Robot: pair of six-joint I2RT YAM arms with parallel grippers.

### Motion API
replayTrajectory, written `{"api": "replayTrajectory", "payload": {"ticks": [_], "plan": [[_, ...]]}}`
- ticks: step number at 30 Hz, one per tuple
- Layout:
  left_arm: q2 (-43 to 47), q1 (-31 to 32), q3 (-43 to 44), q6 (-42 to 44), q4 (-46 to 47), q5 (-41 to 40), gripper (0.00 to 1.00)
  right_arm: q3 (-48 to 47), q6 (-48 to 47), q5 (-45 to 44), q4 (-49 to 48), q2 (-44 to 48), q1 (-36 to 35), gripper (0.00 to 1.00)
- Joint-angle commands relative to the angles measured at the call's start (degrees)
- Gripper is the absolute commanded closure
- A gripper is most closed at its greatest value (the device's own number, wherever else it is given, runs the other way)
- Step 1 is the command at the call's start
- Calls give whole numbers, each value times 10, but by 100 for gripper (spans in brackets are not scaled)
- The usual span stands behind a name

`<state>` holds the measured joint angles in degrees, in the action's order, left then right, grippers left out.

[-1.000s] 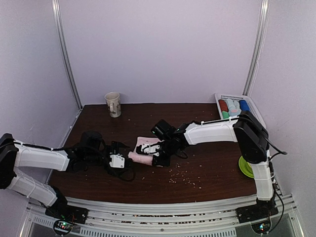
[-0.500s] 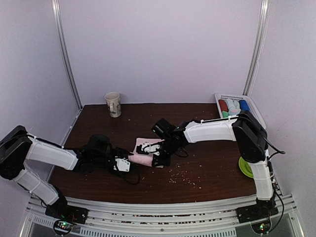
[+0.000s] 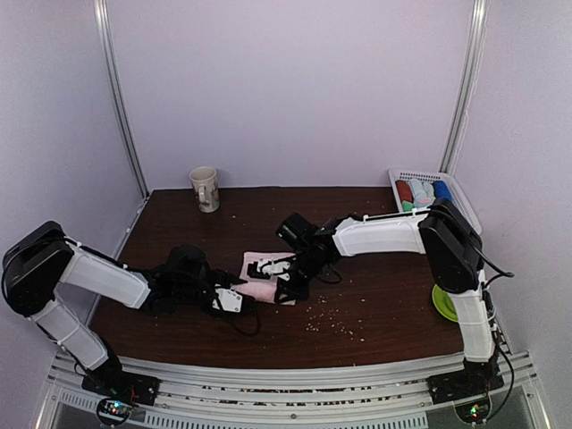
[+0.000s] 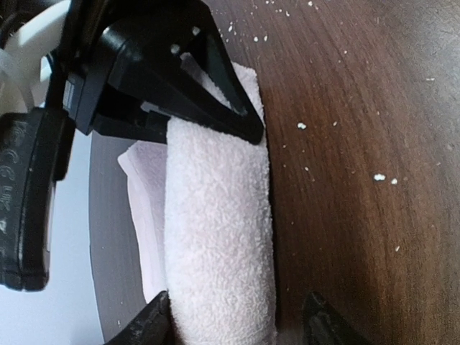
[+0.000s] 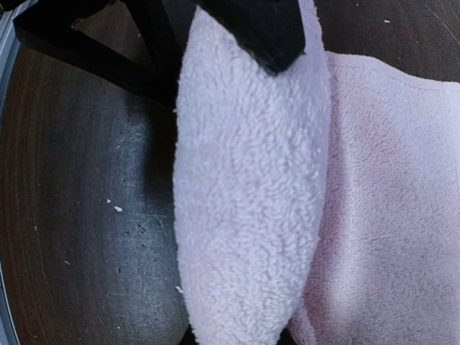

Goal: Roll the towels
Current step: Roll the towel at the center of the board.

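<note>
- Mid-roll — my right tool (image 3: 281, 279) pinches the pink towel (image 4: 219, 237) at one rolled end.
- Left tool (image 4: 237, 327) straddles the towel's other end, spread — next: clamp, then let go with the right.

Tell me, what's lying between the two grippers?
The rolled pink towel. In the left wrist view it stretches from the left gripper up to the right gripper, which pinches its far end.

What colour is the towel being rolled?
Plain pale pink towel; clearest in the right wrist view.
</note>
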<state>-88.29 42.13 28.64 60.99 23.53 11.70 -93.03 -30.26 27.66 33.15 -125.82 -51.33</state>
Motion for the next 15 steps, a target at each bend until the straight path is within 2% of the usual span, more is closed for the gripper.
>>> {"api": "replayTrajectory", "payload": {"ticks": [1, 6, 8, 11, 15], "plan": [[-18, 4, 13, 5, 28, -16, 47, 19, -4, 26, 92, -48, -1, 95], [-36, 4, 25, -2, 23, -25, 66, 6, -9, 39, 107, -56, 1, 95], [-42, 4, 35, -5, 8, -29, 80, 4, -10, 38, 112, -56, 1, 94], [-48, 5, 62, -8, -63, -22, 100, 8, -9, 27, 114, -47, 2, 89], [-55, 4, 107, -16, -187, 1, 100, 29, 5, 5, 98, -14, 3, 72]]}}
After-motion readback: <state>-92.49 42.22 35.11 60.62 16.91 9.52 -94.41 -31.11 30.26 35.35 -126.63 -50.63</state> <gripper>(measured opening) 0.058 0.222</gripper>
